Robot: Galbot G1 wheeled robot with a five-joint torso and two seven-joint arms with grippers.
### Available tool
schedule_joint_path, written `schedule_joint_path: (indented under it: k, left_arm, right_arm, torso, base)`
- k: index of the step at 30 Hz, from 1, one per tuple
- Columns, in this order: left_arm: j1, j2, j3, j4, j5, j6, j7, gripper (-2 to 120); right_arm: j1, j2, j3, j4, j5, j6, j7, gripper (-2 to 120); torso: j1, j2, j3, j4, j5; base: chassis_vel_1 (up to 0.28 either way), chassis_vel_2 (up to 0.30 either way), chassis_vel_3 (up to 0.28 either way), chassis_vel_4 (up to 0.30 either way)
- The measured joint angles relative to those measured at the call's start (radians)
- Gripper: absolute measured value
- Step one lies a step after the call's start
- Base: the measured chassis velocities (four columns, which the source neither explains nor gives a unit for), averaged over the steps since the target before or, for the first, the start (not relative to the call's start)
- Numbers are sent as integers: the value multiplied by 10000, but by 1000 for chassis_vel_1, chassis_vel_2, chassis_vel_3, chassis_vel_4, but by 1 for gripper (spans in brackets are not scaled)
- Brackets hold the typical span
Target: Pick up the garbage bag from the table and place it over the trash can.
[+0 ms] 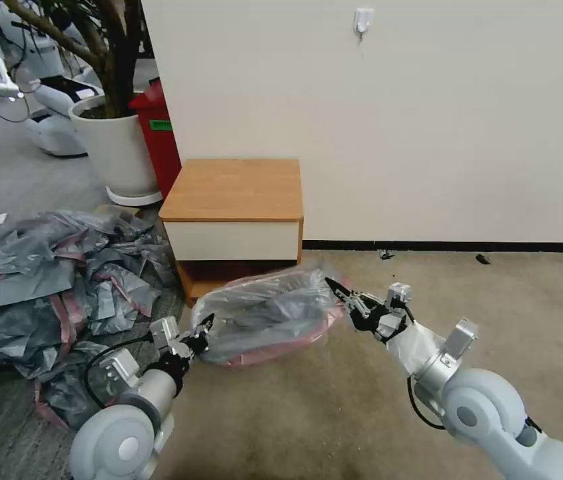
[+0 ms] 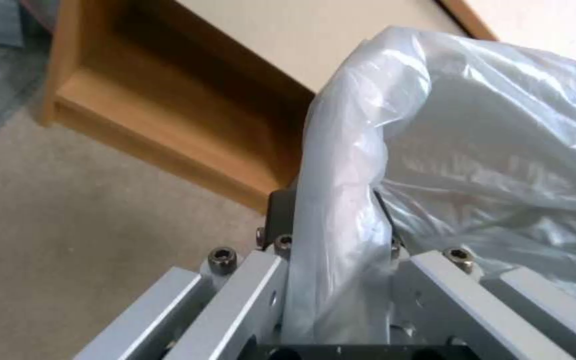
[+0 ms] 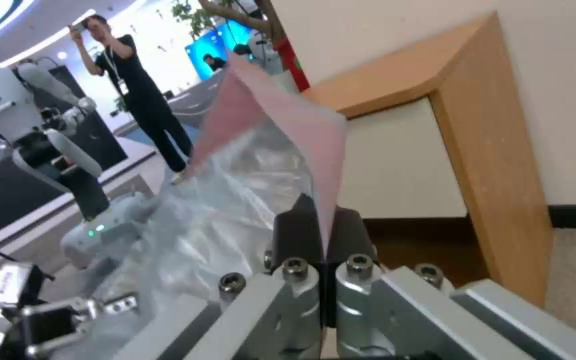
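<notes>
1. Far left on the floor there was a big heap [image 1: 48, 280] of grey bags, with a white plant pot [image 1: 116, 148] and a red bin [image 1: 160, 137] behind it. None of that was in play.

2. The left hand [image 1: 202, 331] sat low in front of the counter [image 1: 234, 190], clamped on the left end of the bag [image 1: 271, 313]. From its wrist camera you could see the film [image 2: 341, 200] pinched between the pads and running down into the hand.

3. The bag itself was off the counter, hanging stretched between the two hands just in front of the counter's shelf gap, with the pink-red band along its lower edge. There was something dark under the plastic, but I couldn't tell what.

4. The right hand [image 1: 340, 291] was closed on the bag's right end. Its wrist camera showed the pink rim [image 3: 281, 120] nipped between the dark pads.

5. So my read: the pickup was done and it was mid-carry or spreading the mouth open. I couldn't spot the beige can for sure, so the next move probably called for finding it, keeping both grips tight, holding the rim wide and lowering it over the can's edge. Thin film like that could slip or tear if pulled too hard.
</notes>
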Motion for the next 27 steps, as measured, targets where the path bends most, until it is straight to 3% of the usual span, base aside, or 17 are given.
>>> schedule_joint_path:
  k: [6,12,18,27]
  left_arm:
    - [-18,-169,45,-118,-485,-203,103,4]
    - [-55,-387,-51,-234,-1243,-272,-187,4]
    - [209,-466,130,-311,-1317,-187,-201,4]
    - [309,-528,403,-343,-1390,2,-122,9]
  right_arm:
    - [-60,41,-191,-253,-493,88,-128,0]
    - [-147,137,-378,-425,-1003,213,-225,0]
    - [225,233,-489,-588,-1558,238,37,0]
    - [734,429,-725,-1395,-4813,665,1096,0]
  torso:
    - [0,0,0,0,0]
    - [0,0,0,-1,-1]
    - [0,0,0,1,0]
    - [0,0,0,0,1]
  base:
    - [0,0,0,0]
    - [0,0,0,0]
    - [0,0,0,0]
    - [0,0,0,0]
